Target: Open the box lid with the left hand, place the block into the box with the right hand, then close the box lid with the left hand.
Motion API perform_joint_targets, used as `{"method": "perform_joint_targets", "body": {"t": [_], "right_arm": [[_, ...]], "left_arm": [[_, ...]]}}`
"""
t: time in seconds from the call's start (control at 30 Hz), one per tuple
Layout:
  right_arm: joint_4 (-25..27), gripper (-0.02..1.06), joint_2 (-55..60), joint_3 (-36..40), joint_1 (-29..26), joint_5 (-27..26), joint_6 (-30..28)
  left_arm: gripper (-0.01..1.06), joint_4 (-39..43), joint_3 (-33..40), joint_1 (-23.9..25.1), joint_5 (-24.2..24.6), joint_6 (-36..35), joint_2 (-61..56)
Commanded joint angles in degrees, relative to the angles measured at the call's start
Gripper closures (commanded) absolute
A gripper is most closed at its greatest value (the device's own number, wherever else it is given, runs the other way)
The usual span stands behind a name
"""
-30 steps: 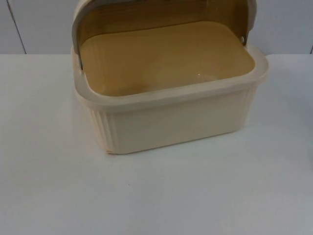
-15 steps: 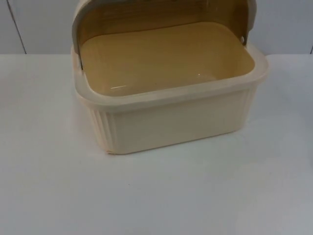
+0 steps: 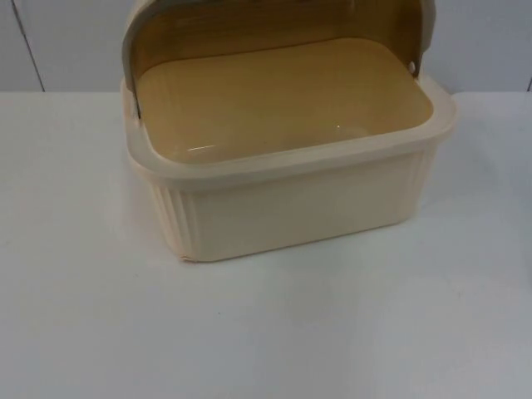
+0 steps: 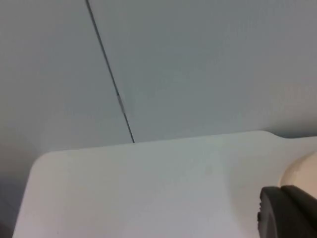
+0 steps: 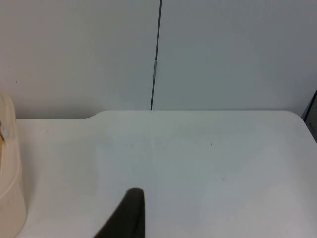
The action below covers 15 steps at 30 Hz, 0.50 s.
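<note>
Box [image 3: 283,166] on the table [image 3: 274,332], toward the back, close before the partition wall [image 3: 66,41], with the lid [image 3: 274,21] swung up behind the open cavity. Left gripper's fingertip [image 4: 287,213] held back, away from the box, wall [image 4: 198,64] behind. Right gripper's fingertip [image 5: 126,215] above the table [image 5: 198,163], box edge [image 5: 10,173] off to one side, wall [image 5: 223,49] beyond.
</note>
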Motion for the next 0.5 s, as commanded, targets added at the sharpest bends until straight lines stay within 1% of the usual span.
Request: {"method": "perform_joint_targets", "body": {"t": [0.0, 0.13, 0.27, 0.3, 0.33, 0.37, 0.4, 0.43, 0.47], "right_arm": [[0.08, 0.0, -0.07, -0.37, 0.28, 0.01, 0.08], [0.08, 0.0, -0.07, -0.37, 0.28, 0.41, 0.08], [0.08, 0.0, -0.07, -0.37, 0.28, 0.41, 0.08], [0.08, 0.0, -0.07, -0.37, 0.28, 0.41, 0.08], [0.08, 0.0, -0.07, -0.37, 0.28, 0.41, 0.08], [0.08, 0.0, -0.07, -0.37, 0.28, 0.41, 0.08], [0.08, 0.0, -0.07, -0.37, 0.28, 0.41, 0.08], [0.08, 0.0, -0.07, -0.37, 0.28, 0.41, 0.08], [0.08, 0.0, -0.07, -0.37, 0.28, 0.41, 0.08]], "left_arm": [[1.05, -0.21, 1.54, 0.26, -2.4, -0.16, -1.03], [1.05, 3.35, 2.53, 0.26, -3.46, -0.16, -1.11], [1.05, 3.6, 2.9, 0.26, -3.88, -0.16, -1.11], [1.04, 3.42, 2.9, 0.26, -4.02, -0.16, -1.11], [1.0, 2.96, 2.9, 0.26, -4.52, -0.16, -1.11], [0.91, 2.28, 2.9, 0.26, -4.8, -0.16, -1.11], [0.75, 1.63, 2.9, 0.26, -4.95, -0.32, -1.11], [0.65, 1.06, 2.9, 0.26, -5.06, -0.49, -1.11], [0.45, -0.18, 2.9, 0.26, -5.06, -0.49, -1.11]]}}
